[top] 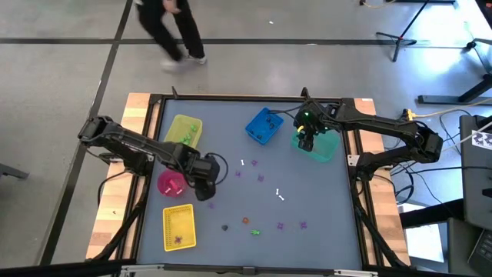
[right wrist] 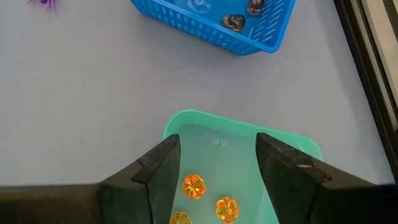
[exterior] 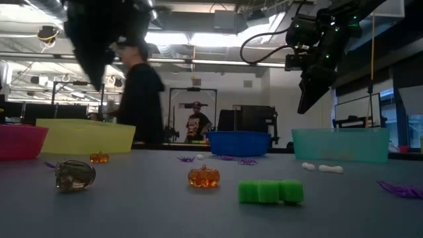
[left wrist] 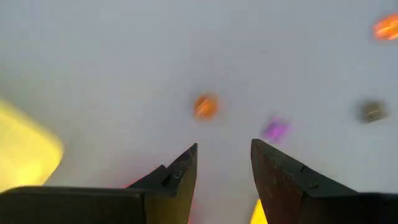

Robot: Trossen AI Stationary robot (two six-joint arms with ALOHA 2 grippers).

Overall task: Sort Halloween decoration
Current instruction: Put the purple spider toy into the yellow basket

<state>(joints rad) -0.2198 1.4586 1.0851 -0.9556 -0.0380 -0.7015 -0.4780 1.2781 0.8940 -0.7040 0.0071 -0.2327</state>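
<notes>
I have the right gripper hovering over the teal bin, jaws apart and empty; three orange pumpkins lie in that bin. My left gripper sits just beside the pink bowl, fingers parted, nothing between them. Loose trinkets remain on the table between the bins: a green piece, an orange pumpkin, purple spiders.
</notes>
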